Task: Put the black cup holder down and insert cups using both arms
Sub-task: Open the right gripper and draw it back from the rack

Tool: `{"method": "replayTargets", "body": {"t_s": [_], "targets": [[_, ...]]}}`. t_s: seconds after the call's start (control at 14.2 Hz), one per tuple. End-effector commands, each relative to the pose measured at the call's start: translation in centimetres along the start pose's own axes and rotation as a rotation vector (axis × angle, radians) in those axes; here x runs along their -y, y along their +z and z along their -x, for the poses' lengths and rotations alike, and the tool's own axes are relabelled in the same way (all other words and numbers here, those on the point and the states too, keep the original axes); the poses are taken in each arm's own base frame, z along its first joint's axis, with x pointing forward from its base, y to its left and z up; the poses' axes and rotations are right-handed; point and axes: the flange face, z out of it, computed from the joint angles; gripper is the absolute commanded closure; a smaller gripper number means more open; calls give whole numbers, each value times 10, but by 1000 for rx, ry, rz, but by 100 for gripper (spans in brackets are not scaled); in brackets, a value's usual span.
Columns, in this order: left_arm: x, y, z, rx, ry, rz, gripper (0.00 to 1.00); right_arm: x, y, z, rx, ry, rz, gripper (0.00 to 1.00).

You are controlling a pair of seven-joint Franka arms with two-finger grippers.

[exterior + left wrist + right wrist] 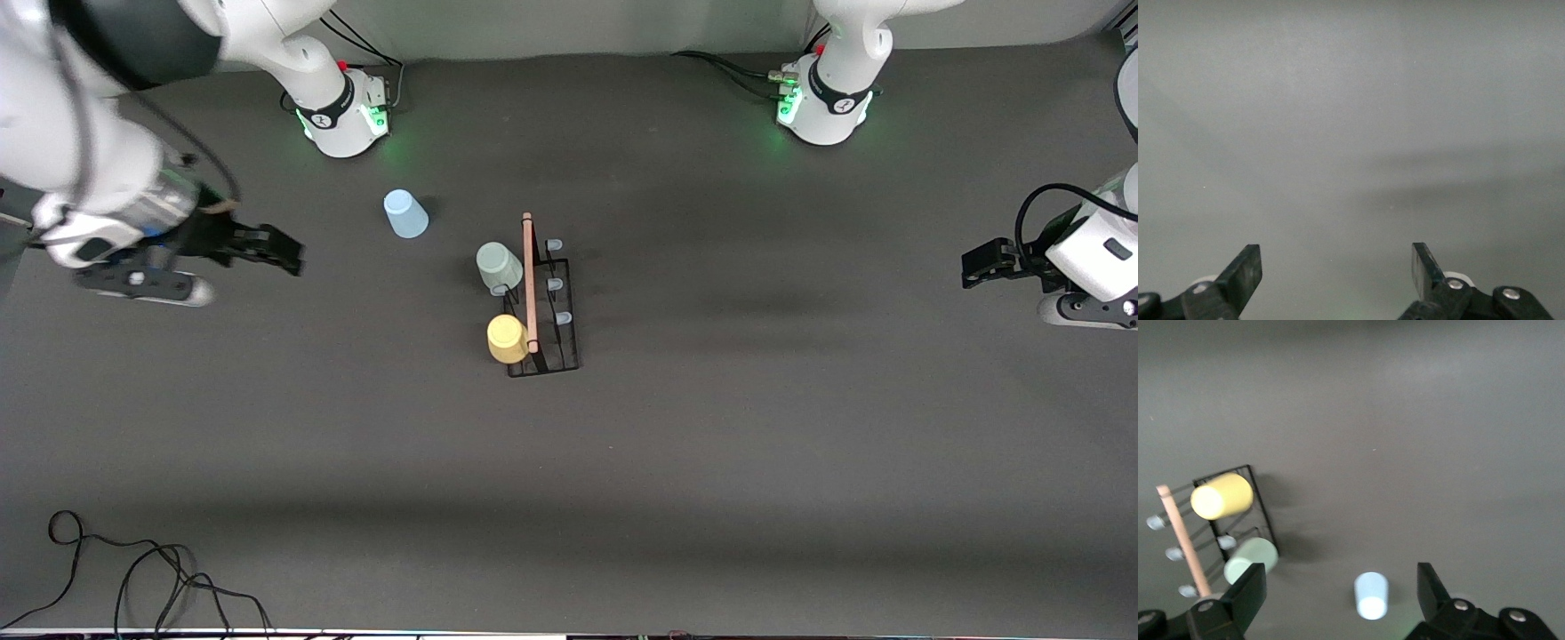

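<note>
A dark grey, matte table (711, 462) fills the front view, with soft shadow bands across it. A pale wall strip is seen along the edge where the two arm bases stand, green lights glowing at both. A loose black cable (133, 578) is coiled on the table at the corner nearest the front camera, toward the right arm's end.

The black cup holder (556, 342) is set about mid-table, with its long side running toward the front camera. A light wooden rod (530, 280) lies along its length. Three pale-blue-tipped pegs (554, 284) are bare on the side toward the left arm's end. Two cups are carried on the pegs of the side toward the right arm's end (both tilted outward): the green cup (498, 266) farther from the camera and the yellow cup (508, 339) nearer to it. The blue cup (405, 214) is not in the holder; it stands upside down on the table, well apart from the holder, toward the right arm's base.

The right gripper (283, 253) is held over bare table at the right arm's end, its fingers (1248, 593) spread apart and gripping nothing. The left gripper (973, 264) is held over bare table at the left arm's end, its fingers (1245, 273) likewise apart and empty.
</note>
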Motion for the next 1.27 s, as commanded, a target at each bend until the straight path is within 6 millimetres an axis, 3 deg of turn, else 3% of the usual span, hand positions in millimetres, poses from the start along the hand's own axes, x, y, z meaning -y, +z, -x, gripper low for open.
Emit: {"method": "replayTargets", "body": {"t_s": [0.0,0.28,0.7,1.2], "targets": [[1,-4,2,-4,11,-5,0,-65,-8,-2,-3,-127,3,0],[1,-4,2,-4,11,-5,0,-134,-16,-4,-11,-201,-3,0],[0,-4,1,-4,12,-6,0,-143,-25,-11,-39,-180,56,0],[1,-4,2,-4,12,-5,0,-127,-24,-9,-34,-177,47,0]]}}
